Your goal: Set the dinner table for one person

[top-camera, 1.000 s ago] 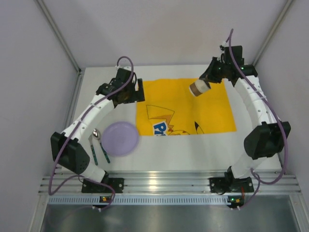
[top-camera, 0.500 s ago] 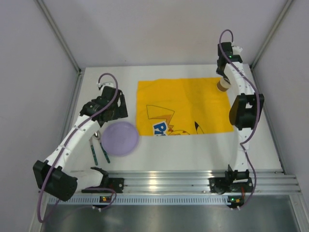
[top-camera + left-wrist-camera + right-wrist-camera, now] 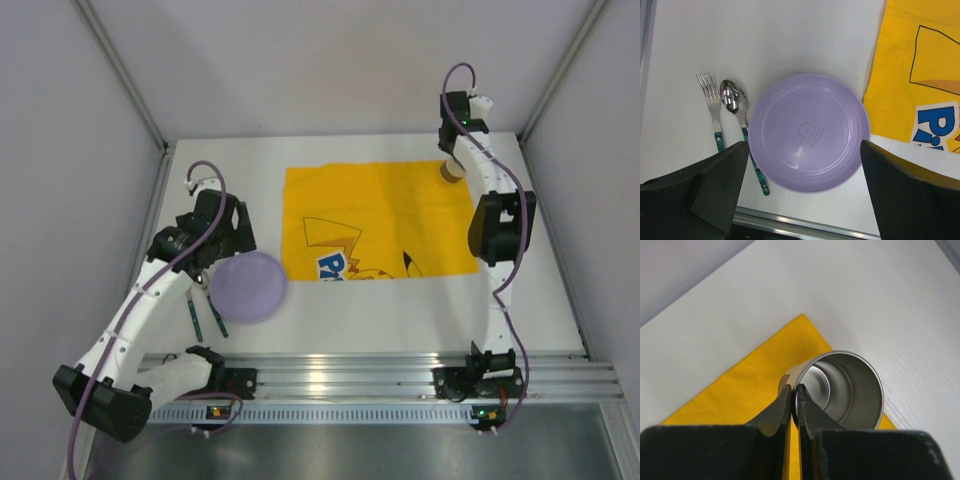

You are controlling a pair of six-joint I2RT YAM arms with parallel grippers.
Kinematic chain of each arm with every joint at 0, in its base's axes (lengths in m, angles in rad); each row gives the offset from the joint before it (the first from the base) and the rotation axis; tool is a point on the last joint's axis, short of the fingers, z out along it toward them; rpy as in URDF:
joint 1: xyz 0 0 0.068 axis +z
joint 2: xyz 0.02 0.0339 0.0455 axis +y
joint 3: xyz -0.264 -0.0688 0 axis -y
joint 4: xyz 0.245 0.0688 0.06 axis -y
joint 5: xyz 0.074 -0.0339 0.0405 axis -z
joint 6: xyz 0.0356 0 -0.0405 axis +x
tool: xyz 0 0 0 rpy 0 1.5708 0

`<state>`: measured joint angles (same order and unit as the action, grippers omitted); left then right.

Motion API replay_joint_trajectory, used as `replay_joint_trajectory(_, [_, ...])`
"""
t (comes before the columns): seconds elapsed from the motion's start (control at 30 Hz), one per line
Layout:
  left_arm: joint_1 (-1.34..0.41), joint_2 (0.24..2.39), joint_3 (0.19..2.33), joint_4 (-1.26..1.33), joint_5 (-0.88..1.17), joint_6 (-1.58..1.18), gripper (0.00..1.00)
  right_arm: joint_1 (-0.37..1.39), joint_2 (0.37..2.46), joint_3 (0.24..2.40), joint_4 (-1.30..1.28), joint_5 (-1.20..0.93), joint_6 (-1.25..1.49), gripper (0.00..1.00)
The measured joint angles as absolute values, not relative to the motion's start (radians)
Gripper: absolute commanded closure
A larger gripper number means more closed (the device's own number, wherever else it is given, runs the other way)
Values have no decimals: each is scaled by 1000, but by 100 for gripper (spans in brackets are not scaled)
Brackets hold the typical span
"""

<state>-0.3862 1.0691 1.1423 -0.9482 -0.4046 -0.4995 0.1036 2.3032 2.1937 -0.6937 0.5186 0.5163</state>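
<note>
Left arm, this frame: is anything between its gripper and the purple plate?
Nothing visible. The open left gripper hangs right above the plate, whose face is bare. The fork and spoon lie by its left edge, and the yellow cloth lies to its right.

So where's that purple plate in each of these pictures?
Top external: purple plate lower left, by the left edge of the yellow cloth.
Left wrist: centre of the picture, fork and spoon to its left.
Right wrist: not in it; a metal cup is.
Shared landmark: the yellow cloth, in all three views.
</note>
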Motion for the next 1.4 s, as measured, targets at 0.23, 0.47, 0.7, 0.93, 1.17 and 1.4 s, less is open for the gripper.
replay_joint_trajectory(0.23, [-372, 1089, 1142, -948, -384, -498, 2, 115, 2344, 2161, -640, 463, 569, 100])
replay_joint_trajectory(0.47, [-348, 1109, 1142, -947, -360, -487, 2, 115, 2352, 2160, -620, 398, 558, 60])
replay_joint_trajectory(0.7, [-339, 1109, 1142, -947, -356, -473, 2, 122, 2346, 2157, -616, 310, 515, 27])
replay_joint_trajectory(0.93, [-331, 1111, 1142, -947, -362, -471, 2, 258, 2073, 1858, -598, 228, 521, 16])
replay_joint_trajectory(1.17, [-304, 1111, 1157, -947, -361, -467, 2, 604, 1778, 1573, -464, -66, 664, 12])
replay_joint_trajectory(1.4, [-300, 1110, 1177, -947, -355, -467, 2, 745, 1984, 1543, -406, -287, 764, 17])
